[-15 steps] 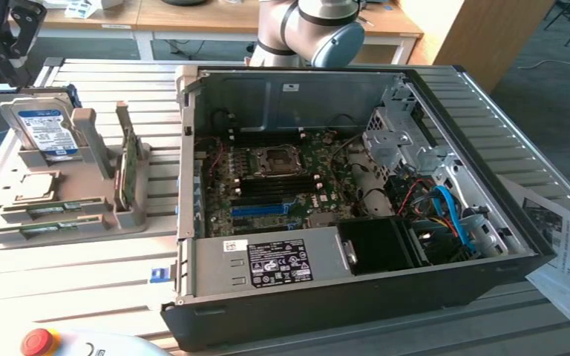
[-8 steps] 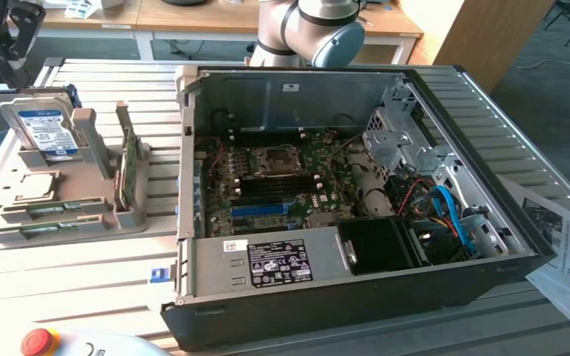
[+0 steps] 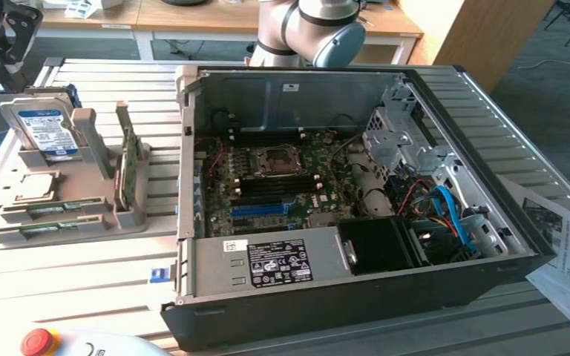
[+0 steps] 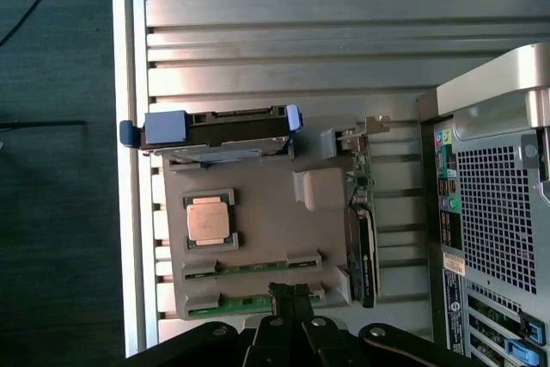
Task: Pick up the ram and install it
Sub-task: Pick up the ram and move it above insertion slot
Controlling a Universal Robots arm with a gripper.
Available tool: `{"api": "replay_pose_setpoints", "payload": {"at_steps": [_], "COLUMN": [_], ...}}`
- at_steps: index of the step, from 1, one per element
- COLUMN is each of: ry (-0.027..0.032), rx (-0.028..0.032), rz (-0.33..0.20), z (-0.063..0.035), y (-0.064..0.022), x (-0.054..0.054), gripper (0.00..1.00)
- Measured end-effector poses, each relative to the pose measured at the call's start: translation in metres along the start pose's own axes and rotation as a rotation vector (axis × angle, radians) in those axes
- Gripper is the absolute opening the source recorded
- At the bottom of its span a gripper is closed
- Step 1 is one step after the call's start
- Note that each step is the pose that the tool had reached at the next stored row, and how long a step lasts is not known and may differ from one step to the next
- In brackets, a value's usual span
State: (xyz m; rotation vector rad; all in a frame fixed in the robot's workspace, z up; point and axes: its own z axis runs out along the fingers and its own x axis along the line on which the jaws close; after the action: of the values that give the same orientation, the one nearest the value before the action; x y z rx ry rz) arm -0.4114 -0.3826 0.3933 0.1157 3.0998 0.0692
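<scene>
The gripper [image 4: 291, 291] hangs clenched, its fingers pressed together on nothing, over the parts tray [image 4: 266, 229]. The ram [image 4: 239, 304] lies flat in the tray's outermost slot, with a second ram stick [image 4: 258, 266] one slot inward. The hard drive [image 4: 219, 126] stands at the tray's opposite end.

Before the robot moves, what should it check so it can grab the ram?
1. The ram stick and its twin lie in the tray: ok.
2. The gripper open for grabbing: not ok, it is shut and empty.
3. The gripper close to the ram stick: not ok.
4. The gripper touching the ram stick: not ok.
5. The computer case open, with the motherboard showing: ok.
</scene>
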Motion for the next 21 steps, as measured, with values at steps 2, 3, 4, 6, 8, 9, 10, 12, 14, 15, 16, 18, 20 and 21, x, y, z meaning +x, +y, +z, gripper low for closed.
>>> {"api": "replay_pose_setpoints", "payload": {"at_steps": [2, 3, 4, 6, 8, 9, 10, 12, 14, 15, 16, 18, 20, 21], "ry": [0.0, 0.0, -0.0001, 0.0, 0.0, -0.0001, 0.0, 0.0, -0.0001, -0.0001, 0.0, 0.0, 0.0002, 0.0005], "rx": [0.0, 0.0, 0.0, 0.0, 0.0, 0.0, 0.0, 0.0, 0.0, 0.0, 0.0, 0.0, -0.0001, -0.0004], "rz": [0.0, 0.0, 0.0, 0.0, 0.0, 0.0, 0.0, 0.0, 0.0, 0.0, 0.0, 0.0, -0.005, -0.011], "z": [-0.0001, -0.0001, -0.0001, -0.0003, -0.0004, -0.0004, -0.0005, -0.0005, -0.0005, -0.0005, -0.0005, -0.0005, -0.0005, -0.0005], "y": [-0.0018, -0.0029, -0.0041, -0.0064, -0.0087, -0.0098, -0.0107, -0.0116, -0.0117, -0.0117, -0.0117, -0.0117, -0.0118, -0.0118], "x": [0.0, 0.0, 0.0, 0.0, 0.0, 0.0, 0.0, 0.0, 0.0, 0.0, 0.0, 0.0, 0.0, 0.0], "gripper": [0.1, 0.1, 0.1, 0.1, 0.1, 0.1, 0.1, 0.1, 0.1, 0.1, 0.1, 0.1, 0.1, 0.1]}}
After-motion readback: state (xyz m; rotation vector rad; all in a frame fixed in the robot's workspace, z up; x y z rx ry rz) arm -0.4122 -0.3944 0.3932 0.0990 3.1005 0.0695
